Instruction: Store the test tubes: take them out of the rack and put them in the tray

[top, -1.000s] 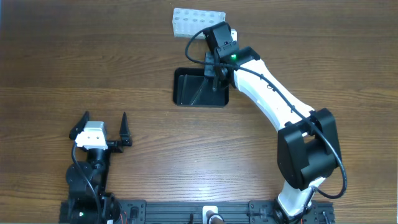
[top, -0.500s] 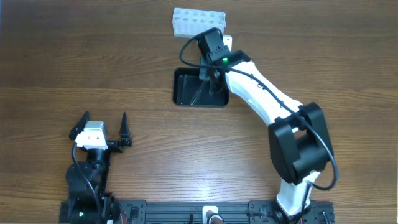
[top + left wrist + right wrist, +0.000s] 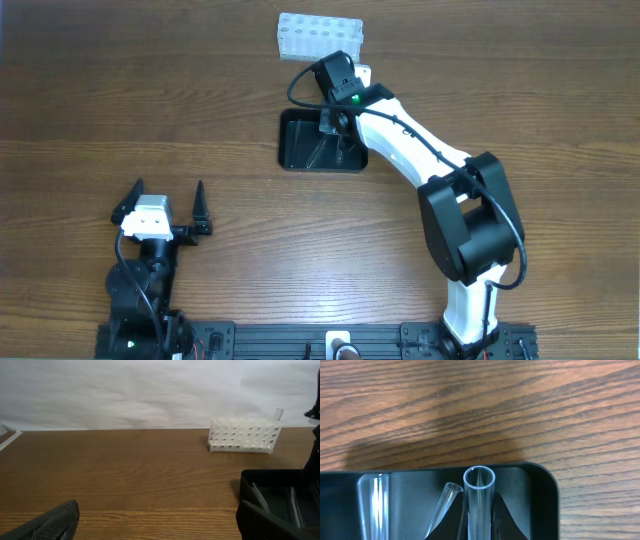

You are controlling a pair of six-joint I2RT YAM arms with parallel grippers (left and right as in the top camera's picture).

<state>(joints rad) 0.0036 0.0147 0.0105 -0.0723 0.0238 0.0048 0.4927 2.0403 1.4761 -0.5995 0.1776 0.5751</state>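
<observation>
The white test tube rack (image 3: 318,36) stands at the far side of the table, with one tube (image 3: 278,412) still sticking up at its end. The black tray (image 3: 296,150) lies just in front of it. My right gripper (image 3: 339,124) hangs over the tray's right part, shut on a clear test tube (image 3: 479,491) whose open mouth faces the wrist camera. Its dark fingers (image 3: 503,516) press on both sides of the tube. Two more tubes (image 3: 375,504) (image 3: 445,502) lie in the tray (image 3: 542,494). My left gripper (image 3: 170,212) rests open near the front left, far from the rack (image 3: 243,435).
Bare wooden table surrounds the tray (image 3: 260,480) and the rack. A pale wall runs behind the table's far edge. The right arm (image 3: 420,150) stretches diagonally from its base at the front right to the tray.
The right arm has swung a little to the left and its gripper has come down over the tray with the tube. The left arm has not moved.
</observation>
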